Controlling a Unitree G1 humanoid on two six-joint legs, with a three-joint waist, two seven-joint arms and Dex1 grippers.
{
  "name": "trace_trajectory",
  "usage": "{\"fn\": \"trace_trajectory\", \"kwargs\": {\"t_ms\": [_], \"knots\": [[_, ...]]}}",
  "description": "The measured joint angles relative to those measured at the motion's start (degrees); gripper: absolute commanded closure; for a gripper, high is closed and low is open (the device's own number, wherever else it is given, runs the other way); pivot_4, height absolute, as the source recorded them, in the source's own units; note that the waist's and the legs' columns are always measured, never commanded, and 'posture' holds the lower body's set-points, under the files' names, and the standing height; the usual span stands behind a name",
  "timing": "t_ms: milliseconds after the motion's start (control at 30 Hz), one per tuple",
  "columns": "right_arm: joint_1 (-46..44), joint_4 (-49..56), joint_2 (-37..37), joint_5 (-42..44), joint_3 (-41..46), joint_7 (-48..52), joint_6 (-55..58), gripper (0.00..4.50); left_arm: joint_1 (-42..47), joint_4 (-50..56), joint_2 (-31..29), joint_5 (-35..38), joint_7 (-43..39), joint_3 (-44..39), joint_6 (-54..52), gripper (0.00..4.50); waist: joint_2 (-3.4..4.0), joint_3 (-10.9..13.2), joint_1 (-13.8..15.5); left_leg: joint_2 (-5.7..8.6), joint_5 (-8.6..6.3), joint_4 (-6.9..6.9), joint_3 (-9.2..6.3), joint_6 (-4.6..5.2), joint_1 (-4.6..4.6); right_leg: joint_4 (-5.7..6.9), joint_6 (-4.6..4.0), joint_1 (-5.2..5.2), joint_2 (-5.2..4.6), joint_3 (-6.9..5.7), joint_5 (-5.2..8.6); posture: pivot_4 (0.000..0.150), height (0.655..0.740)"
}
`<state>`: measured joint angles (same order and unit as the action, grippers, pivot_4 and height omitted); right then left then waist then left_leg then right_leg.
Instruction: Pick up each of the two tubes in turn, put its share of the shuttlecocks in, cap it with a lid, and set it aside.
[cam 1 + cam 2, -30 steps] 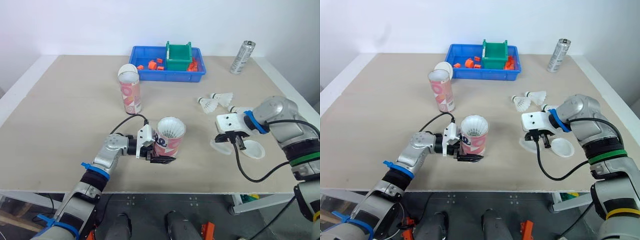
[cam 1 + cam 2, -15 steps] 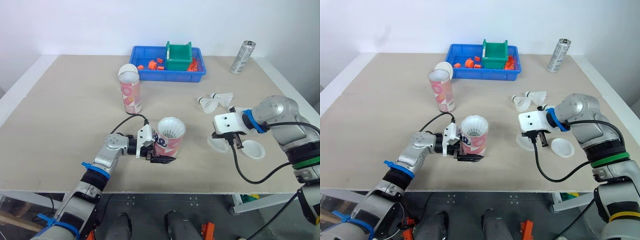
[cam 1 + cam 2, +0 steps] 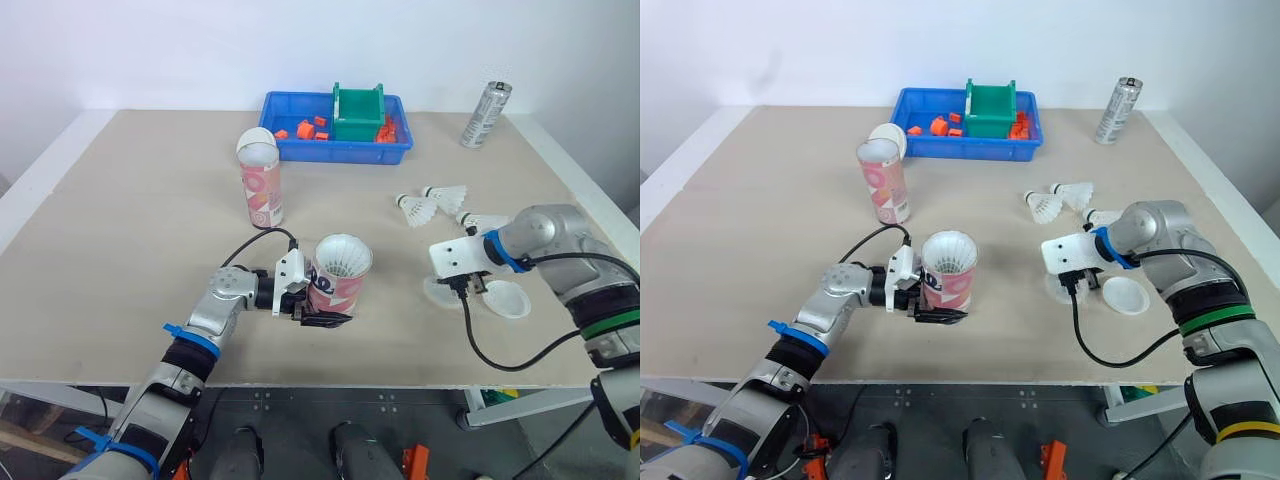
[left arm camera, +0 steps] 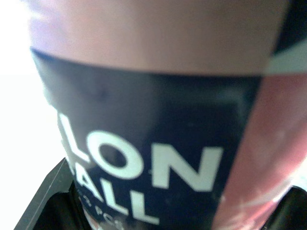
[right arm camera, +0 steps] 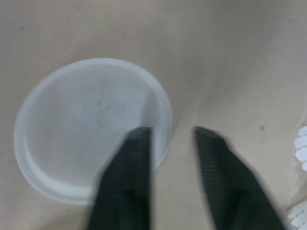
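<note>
My left gripper (image 3: 318, 303) is shut on a pink and dark tube (image 3: 340, 275) near the table's front, held upright with white shuttlecock feathers showing in its mouth. A second pink tube (image 3: 262, 188) stands further back, a white lid (image 3: 887, 136) leaning behind it. My right gripper (image 5: 170, 134) is open and low over a clear lid (image 5: 91, 129), one finger inside its rim and one outside. Another lid (image 3: 507, 298) lies just to the right. Three loose shuttlecocks (image 3: 418, 208) lie behind the right gripper.
A blue bin (image 3: 300, 148) with orange pieces and a green box (image 3: 358, 110) sits at the back. A silver can (image 3: 485, 113) stands at the back right. The right arm's black cable loops toward the table's front edge.
My right gripper has dropped down onto the lid's rim. The left gripper and its tube have not moved.
</note>
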<state>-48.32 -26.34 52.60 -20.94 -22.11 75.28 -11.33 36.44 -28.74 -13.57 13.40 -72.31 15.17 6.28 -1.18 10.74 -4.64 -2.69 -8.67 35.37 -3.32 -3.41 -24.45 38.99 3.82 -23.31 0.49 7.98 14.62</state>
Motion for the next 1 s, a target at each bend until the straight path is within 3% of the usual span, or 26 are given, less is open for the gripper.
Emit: {"fn": "trace_trajectory", "kwargs": {"t_ms": [33,433,633,833,1000], "knots": [[-0.26,-0.42,-0.02,-0.01,0.01,-0.39,0.15,1.46,0.00,0.00,0.00,0.00,0.04,0.00,0.00,0.93,0.00,0.00,0.00,0.00,0.00,0.00,0.00,0.00,0.00,0.00,0.00,0.00,0.00,0.00,0.00,0.150,0.7367],[-1.59,-0.12,-0.80,5.07,-0.01,8.41,8.20,1.46,0.01,-0.04,0.03,0.00,-0.23,-0.09,0.01,0.93,0.00,0.00,-0.02,0.00,0.00,-0.04,0.00,0.00,-0.01,0.00,-0.02,-0.02,0.00,0.00,0.03,0.150,0.7367],[-3.85,-5.09,-3.21,5.06,-0.24,10.04,9.52,1.46,0.24,-0.57,0.08,-0.02,-0.32,-0.26,0.03,0.93,0.00,0.00,-0.08,0.00,0.00,-0.01,0.01,0.00,0.01,0.00,-0.02,-0.01,0.00,0.00,0.02,0.150,0.7367],[-7.82,-12.05,-5.65,3.77,-1.72,10.52,7.55,4.24,0.26,-0.68,0.47,-0.04,-0.33,-0.24,0.07,0.93,0.01,0.00,-0.22,0.01,0.00,-0.03,0.00,0.00,-0.02,0.00,-0.01,-0.02,0.00,0.00,0.02,0.150,0.7367],[-8.78,-13.70,-5.73,3.64,-2.16,11.07,5.61,4.39,0.25,-0.68,0.49,-0.04,-0.23,-0.25,0.07,0.93,0.01,0.00,-0.22,0.02,0.00,-0.04,0.00,0.00,-0.02,-0.01,0.00,-0.01,-0.01,0.00,0.04,0.150,0.7367]]}}
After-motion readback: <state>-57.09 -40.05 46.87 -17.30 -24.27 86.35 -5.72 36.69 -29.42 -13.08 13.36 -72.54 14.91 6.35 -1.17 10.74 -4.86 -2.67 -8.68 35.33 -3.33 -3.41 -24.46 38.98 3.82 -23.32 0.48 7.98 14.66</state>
